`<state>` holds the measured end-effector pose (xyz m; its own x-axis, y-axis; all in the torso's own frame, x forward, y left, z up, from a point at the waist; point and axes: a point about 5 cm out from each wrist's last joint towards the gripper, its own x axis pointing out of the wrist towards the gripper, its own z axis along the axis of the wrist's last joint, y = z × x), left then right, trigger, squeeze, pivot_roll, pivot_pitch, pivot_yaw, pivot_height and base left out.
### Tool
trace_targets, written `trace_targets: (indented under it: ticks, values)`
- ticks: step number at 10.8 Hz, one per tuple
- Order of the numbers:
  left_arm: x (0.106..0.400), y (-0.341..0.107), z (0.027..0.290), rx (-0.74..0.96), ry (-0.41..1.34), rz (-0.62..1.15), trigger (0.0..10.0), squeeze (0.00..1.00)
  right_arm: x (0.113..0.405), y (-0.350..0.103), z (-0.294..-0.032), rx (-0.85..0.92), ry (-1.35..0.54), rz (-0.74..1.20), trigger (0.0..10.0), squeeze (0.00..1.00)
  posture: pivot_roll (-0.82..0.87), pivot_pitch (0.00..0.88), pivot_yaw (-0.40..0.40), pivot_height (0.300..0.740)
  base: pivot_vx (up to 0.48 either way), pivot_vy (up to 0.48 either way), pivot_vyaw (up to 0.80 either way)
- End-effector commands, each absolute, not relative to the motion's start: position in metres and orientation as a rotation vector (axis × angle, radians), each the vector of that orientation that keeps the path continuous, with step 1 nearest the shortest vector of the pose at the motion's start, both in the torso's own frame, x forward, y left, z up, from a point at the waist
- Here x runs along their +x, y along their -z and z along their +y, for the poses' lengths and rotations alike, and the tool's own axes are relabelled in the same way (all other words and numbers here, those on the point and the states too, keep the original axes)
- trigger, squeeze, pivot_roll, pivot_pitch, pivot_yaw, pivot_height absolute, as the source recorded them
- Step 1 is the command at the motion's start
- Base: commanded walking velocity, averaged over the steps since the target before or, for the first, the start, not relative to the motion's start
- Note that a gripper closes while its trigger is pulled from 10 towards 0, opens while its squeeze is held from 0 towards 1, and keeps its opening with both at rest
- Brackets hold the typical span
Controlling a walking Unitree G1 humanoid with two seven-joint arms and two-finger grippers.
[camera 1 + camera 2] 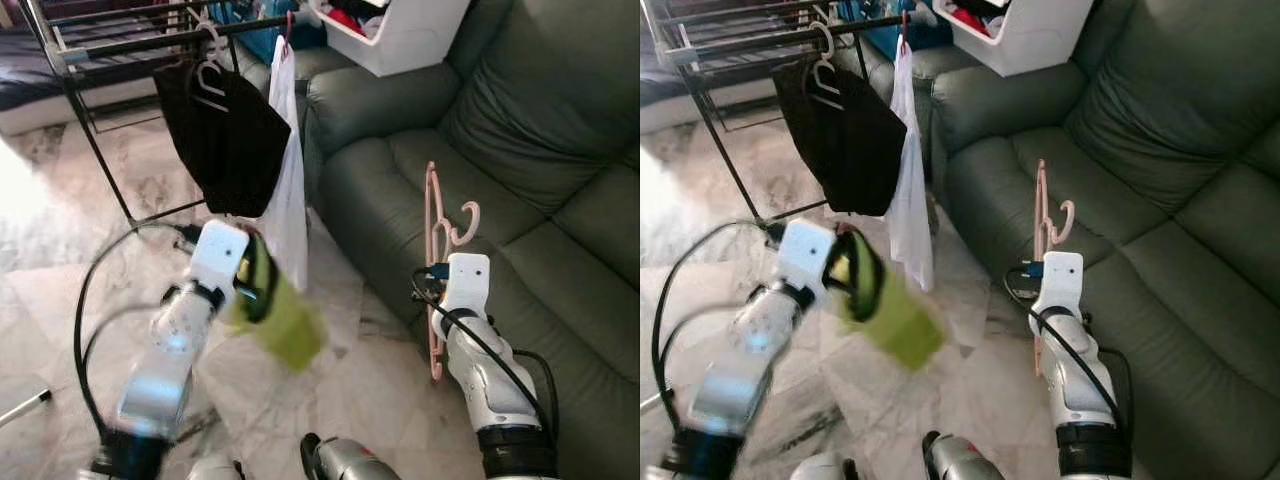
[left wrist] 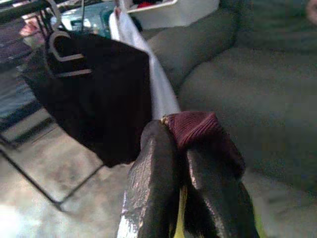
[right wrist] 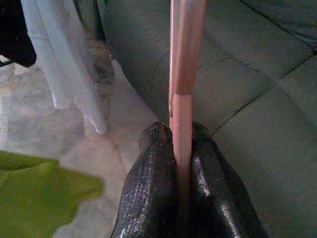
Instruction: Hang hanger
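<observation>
A pink hanger [image 1: 433,215] stands upright in front of the sofa, its hook pointing toward the cushions. My right gripper [image 3: 181,134] is shut on its lower bar [image 3: 184,59]. My left gripper [image 2: 178,144] is shut on a yellow-green garment [image 1: 280,315] at its maroon collar [image 2: 198,129]; the cloth hangs down over the floor. Both sit below and to the right of the black drying rack [image 1: 120,45]. The left arm is blurred in the head views.
On the rack hang a black garment [image 1: 225,140] on a white hanger [image 1: 208,75] and a white garment [image 1: 288,190]. A grey-green sofa [image 1: 520,150] fills the right side, with a white basket [image 1: 400,35] on its arm. A black cable [image 1: 85,300] loops over the marble floor.
</observation>
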<state>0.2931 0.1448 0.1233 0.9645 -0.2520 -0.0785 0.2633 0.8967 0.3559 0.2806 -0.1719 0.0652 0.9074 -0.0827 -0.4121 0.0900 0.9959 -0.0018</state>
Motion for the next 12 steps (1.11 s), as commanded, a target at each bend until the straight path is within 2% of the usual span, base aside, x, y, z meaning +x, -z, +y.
trace_targets:
  ticks: [1, 3, 5, 9, 12]
  values:
    - [0.308, -0.139, 0.144, 0.384, 0.245, -0.032, 10.0, 0.00, 0.282, -0.066, -0.173, 0.028, 0.104, 0.417, 10.0, 0.00, 0.02, 0.091, -0.091, 0.740, 0.000, 0.000, 0.00]
    - [0.335, -0.154, 0.149, 0.413, 0.129, -0.048, 10.0, 0.00, 0.284, -0.070, -0.169, 0.035, 0.106, 0.392, 10.0, 0.00, 0.00, 0.087, -0.081, 0.740, 0.000, 0.000, 0.00]
    - [0.329, -0.149, 0.130, 0.311, 0.289, -0.040, 10.0, 0.00, 0.281, -0.069, -0.177, 0.027, 0.139, 0.400, 10.0, 0.00, -0.01, 0.090, -0.072, 0.740, 0.000, 0.000, 0.00]
    - [0.298, -0.128, 0.115, 0.219, 0.478, 0.002, 10.0, 0.00, 0.280, -0.064, -0.172, 0.021, 0.116, 0.430, 10.0, 0.00, 0.00, 0.099, -0.088, 0.740, 0.000, 0.000, -0.80]
    - [0.296, -0.131, 0.113, 0.196, 0.524, -0.009, 10.0, 0.00, 0.281, -0.064, -0.172, 0.016, 0.112, 0.430, 10.0, 0.00, 0.00, 0.096, -0.088, 0.740, 0.197, 0.000, -0.80]
